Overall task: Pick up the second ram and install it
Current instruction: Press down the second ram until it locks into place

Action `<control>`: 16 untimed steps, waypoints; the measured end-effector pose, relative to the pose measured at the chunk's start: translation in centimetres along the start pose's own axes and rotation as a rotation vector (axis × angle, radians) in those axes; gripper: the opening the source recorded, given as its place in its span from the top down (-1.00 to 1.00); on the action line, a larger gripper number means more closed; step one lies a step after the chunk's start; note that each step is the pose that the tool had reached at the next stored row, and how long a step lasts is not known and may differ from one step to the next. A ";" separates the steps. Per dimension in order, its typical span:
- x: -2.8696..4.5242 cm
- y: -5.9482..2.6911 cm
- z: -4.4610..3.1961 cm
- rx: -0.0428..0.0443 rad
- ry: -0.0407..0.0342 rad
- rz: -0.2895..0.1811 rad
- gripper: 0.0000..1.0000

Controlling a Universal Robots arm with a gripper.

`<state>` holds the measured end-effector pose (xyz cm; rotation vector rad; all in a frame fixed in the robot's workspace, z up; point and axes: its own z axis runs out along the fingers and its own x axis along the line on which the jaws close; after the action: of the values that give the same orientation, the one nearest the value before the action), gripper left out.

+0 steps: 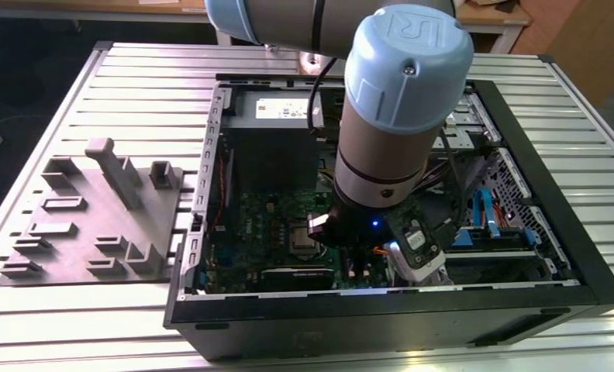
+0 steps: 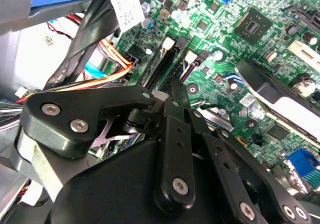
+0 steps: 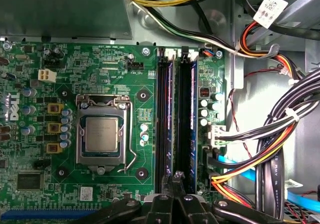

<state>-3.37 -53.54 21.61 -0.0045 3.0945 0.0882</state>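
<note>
Fingers [image 3: 176, 180] of the gripper are drawn together to a narrow point, with nothing visibly pinched between them, poised directly over the near end of the memory slots on the green board [image 3: 100, 74]. In the second wrist view the same black tips [image 2: 175, 92] meet just above the slot end. In the first wrist view four long slots run side by side next to the processor socket [image 3: 102, 136], and every other one appears to carry a seated module: the one nearer the socket [image 3: 169, 119] shows a purplish edge, the other [image 3: 186, 119] a bluish edge. My judgement is that the second ram is the purplish one the tips sit above, already down in its slot; whether its end latches have fully closed I cannot tell.

Beyond the slots, bundled cables [image 3: 270, 134] fan out toward the drive bay. In the exterior view the arm [image 1: 400, 116] reaches down into the open computer case [image 1: 555, 256], which lies on the slatted worktop [image 1: 131, 85], and the grey holder tray [image 1: 90, 225] beside it holds no card that I can see. So the pick-up looks finished and insertion largely done, with only final seating in doubt.
</note>
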 end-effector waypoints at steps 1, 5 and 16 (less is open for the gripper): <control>0.00 0.01 -0.06 -0.0003 -0.0001 0.000 0.80; -0.07 0.09 -1.48 0.0000 0.0000 0.000 0.80; -0.09 0.74 -1.98 0.0000 0.0000 0.000 0.80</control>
<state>-3.37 -52.91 23.63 -0.0045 3.0945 0.0882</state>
